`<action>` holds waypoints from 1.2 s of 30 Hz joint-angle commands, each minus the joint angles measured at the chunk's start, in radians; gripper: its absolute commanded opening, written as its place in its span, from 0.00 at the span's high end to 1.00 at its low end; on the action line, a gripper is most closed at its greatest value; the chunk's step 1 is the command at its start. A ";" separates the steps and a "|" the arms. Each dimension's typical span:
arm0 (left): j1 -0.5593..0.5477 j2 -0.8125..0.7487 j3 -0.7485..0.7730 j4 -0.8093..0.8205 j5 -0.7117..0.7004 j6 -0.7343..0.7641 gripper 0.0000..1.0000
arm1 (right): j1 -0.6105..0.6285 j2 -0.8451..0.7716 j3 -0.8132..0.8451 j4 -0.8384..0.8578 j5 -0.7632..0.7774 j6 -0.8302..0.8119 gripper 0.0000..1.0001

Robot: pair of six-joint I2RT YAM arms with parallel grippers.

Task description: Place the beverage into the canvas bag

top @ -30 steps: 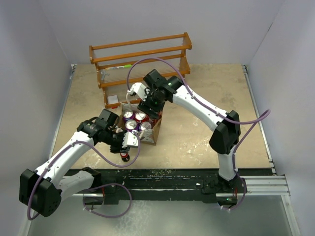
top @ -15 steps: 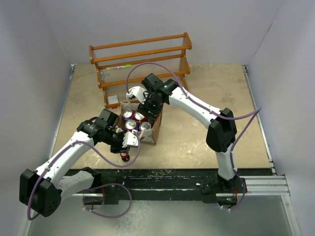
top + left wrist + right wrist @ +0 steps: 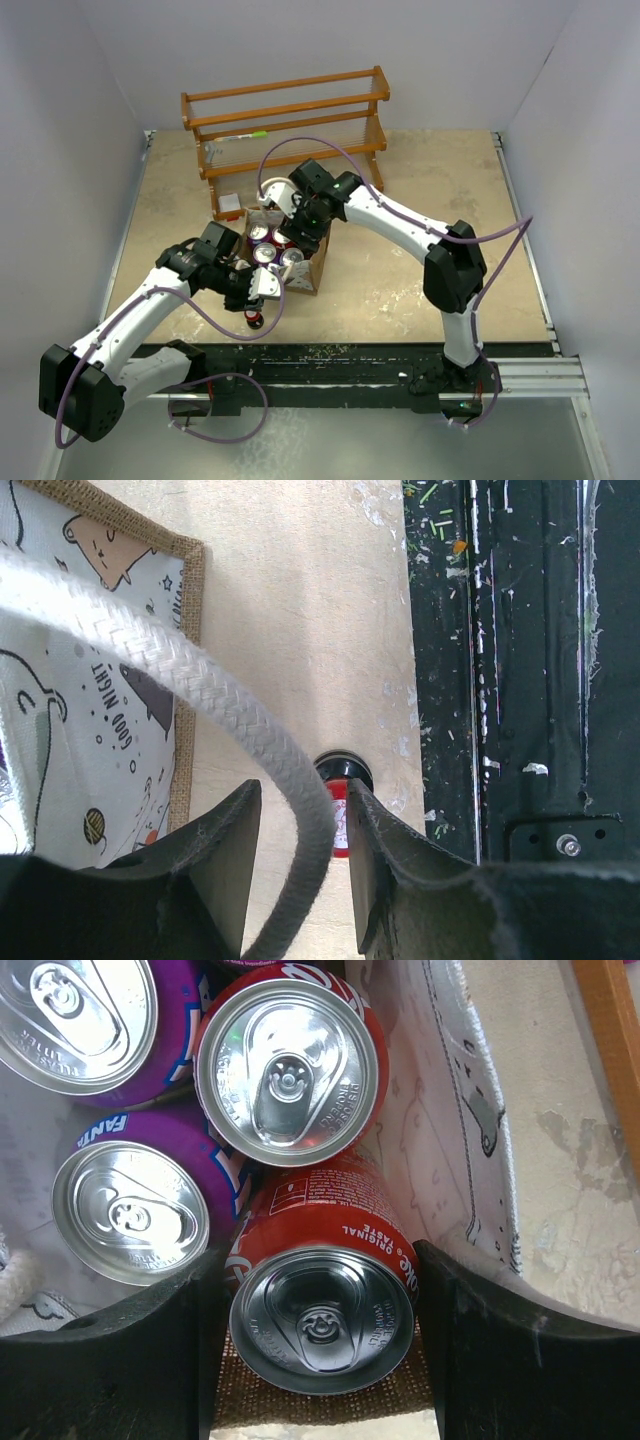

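Note:
The canvas bag (image 3: 306,281) stands open mid-table with several purple and red cans upright inside. My right gripper (image 3: 297,232) reaches into it, shut on a red Coca-Cola can (image 3: 320,1300). The can is tilted, top toward the camera, beside the bag's printed wall (image 3: 450,1110); the jaws (image 3: 318,1250) press both its sides. My left gripper (image 3: 255,290) is at the bag's near-left corner. In the left wrist view, the white rope handle (image 3: 200,695) runs between its jaws (image 3: 303,795), with a gap showing beside the rope. The bag's printed side (image 3: 90,680) lies to the left.
A small red bottle with a black cap (image 3: 340,820) stands on the table under my left gripper (image 3: 255,320). A wooden rack (image 3: 285,110) stands at the back, with a small white box (image 3: 230,205) before it. The black base strip (image 3: 400,352) runs along the near edge.
My right gripper has moved down into the bag with the red can. The left arm and the bag have not moved.

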State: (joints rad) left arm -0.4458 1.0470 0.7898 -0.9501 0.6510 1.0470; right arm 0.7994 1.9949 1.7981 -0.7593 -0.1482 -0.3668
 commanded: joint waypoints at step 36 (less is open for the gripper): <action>-0.002 -0.033 0.001 0.016 0.022 -0.021 0.56 | 0.012 -0.104 -0.132 0.102 0.041 -0.017 0.24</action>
State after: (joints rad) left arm -0.4458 1.0306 0.7898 -0.9398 0.6529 1.0321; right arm 0.8135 1.9491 1.6722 -0.6300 -0.1257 -0.3714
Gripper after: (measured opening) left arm 0.434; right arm 0.741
